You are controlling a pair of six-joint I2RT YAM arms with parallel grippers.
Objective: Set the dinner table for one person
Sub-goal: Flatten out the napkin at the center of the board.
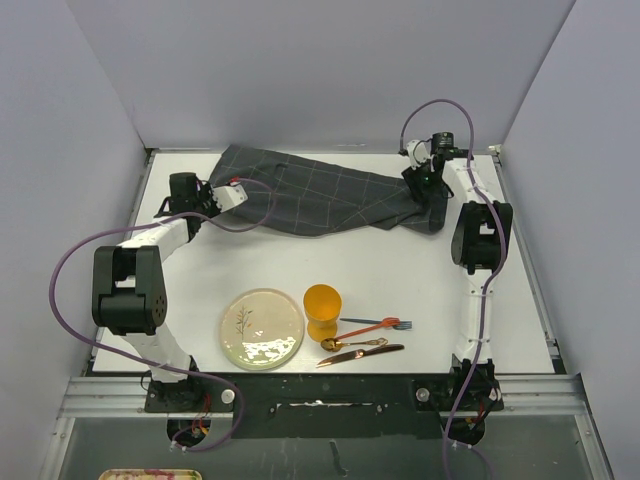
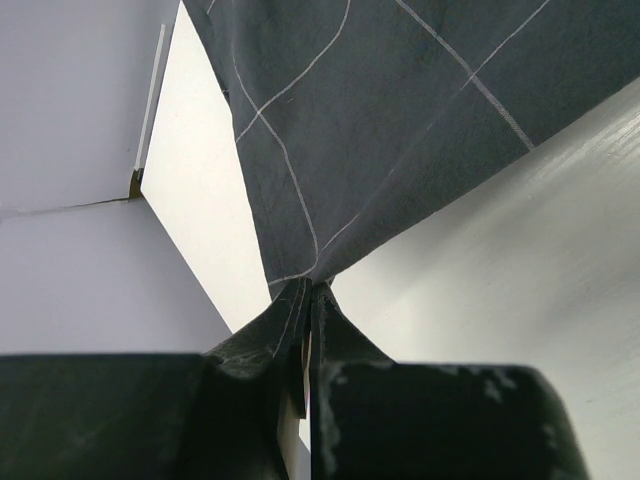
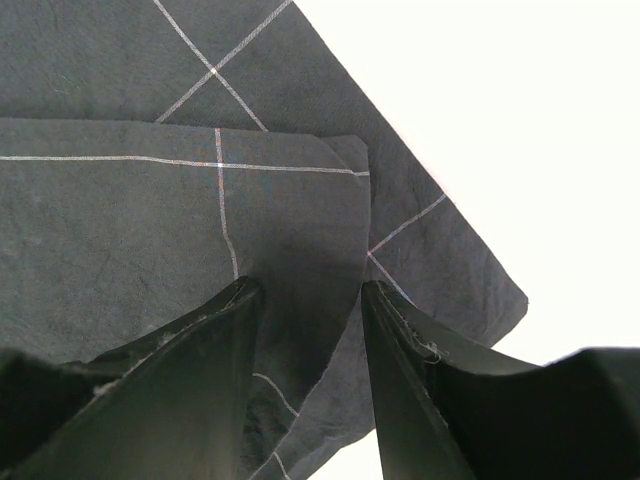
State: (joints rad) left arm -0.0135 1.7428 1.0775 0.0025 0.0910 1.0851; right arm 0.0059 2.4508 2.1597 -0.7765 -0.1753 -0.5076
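The white dinner table (image 1: pixel 400 280) carries a dark grey cloth with a thin light grid (image 1: pixel 320 190) spread across its far half. My left gripper (image 1: pixel 222 197) is shut on the cloth's left corner (image 2: pixel 310 268), lifting it off the tabletop (image 2: pixel 500 260). My right gripper (image 1: pixel 428 200) is open, its fingers (image 3: pixel 215 330) straddling a folded right corner of the cloth (image 3: pixel 290 230) from above. A cream plate (image 1: pixel 262 328), an orange cup (image 1: pixel 322 311), a fork (image 1: pixel 375 325), a spoon (image 1: pixel 350 343) and a knife (image 1: pixel 362 353) lie near the front.
Grey walls enclose the table on three sides. A metal rail (image 1: pixel 320 385) runs along the near edge by the arm bases. A tray edge (image 1: pixel 150 474) shows below the table at bottom left.
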